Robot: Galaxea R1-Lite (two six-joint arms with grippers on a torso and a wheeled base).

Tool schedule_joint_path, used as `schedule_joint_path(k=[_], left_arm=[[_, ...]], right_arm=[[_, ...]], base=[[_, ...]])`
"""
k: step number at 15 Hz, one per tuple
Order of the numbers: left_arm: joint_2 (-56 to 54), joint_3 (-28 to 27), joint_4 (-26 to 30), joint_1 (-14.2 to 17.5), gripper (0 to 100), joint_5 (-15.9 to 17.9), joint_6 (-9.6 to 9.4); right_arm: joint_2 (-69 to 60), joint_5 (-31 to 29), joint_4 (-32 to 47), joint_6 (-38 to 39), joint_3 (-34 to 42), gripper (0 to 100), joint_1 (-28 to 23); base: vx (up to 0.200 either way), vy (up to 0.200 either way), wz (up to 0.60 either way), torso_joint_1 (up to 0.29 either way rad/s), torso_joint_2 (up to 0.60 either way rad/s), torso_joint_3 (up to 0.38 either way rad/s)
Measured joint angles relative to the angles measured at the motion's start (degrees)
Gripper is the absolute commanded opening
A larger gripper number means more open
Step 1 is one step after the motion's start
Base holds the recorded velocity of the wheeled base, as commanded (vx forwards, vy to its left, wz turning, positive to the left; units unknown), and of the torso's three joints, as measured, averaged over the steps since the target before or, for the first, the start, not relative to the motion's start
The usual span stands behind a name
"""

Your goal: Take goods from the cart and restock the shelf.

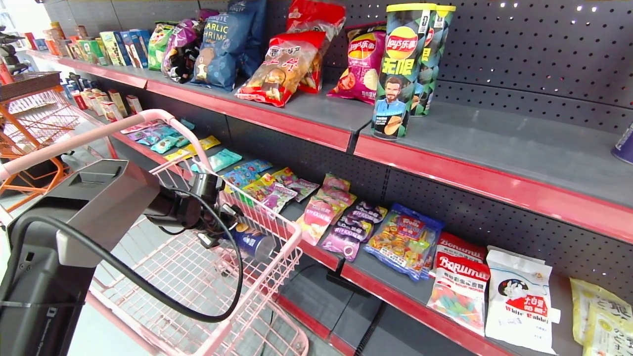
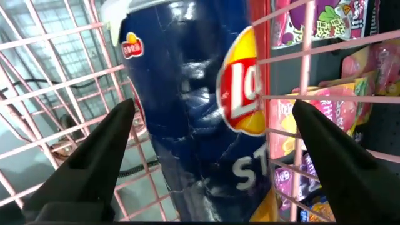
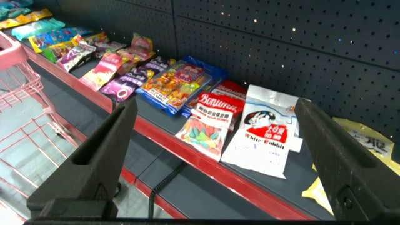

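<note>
1. Here, the shelf is the largest item. It has three grey tiers with red front edges, set before a perforated back panel. The upper tier carries snack bags and two upright canisters. The middle tier carries flat candy packets and a white bag.
2. The pink wire cart stands just beside the shelf, on the robot's left side. Its front corner is near the middle tier's red edge.
3. The left gripper is inside the cart basket, at the front corner. Its jaws are released and spread wide, with one finger on each side of the blue canister. Whether either finger touches the canister cannot be told.
4. The right gripper is held back in front of the shelf, pointing level toward it. Its jaws are released, with nothing between them.
5. The blue canister is inside the cart, against the wire wall on the shelf side.
   - Orientation: in the head view it lies tilted, not upright.
   - Long axis: it runs from the left gripper toward the cart's front corner, crosswise to the line between the two fingers.
   - Pointing: the silver end faces that corner.
</note>
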State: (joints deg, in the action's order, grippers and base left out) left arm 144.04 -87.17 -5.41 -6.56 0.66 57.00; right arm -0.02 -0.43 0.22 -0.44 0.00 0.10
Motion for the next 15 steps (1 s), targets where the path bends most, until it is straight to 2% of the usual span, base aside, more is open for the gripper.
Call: schedule_joint_path(k=[4,15], left_arm=[[-0.16,-0.22,-0.41,-0.05,100,-0.01,-0.05],[0.00,-1.19,0.24,-0.66,100,-0.17,-0.13]], right_arm=[[0.02,-0.01,0.02,-0.02,0.00,100,-0.02],[0.02,0.16,0.05,0.01,-0.02,100,-0.02]], base=[[0.000,0.000,0.00,-0.049,0.17,0.122],[0.000,0.000,0.00,0.000,0.00,0.000]])
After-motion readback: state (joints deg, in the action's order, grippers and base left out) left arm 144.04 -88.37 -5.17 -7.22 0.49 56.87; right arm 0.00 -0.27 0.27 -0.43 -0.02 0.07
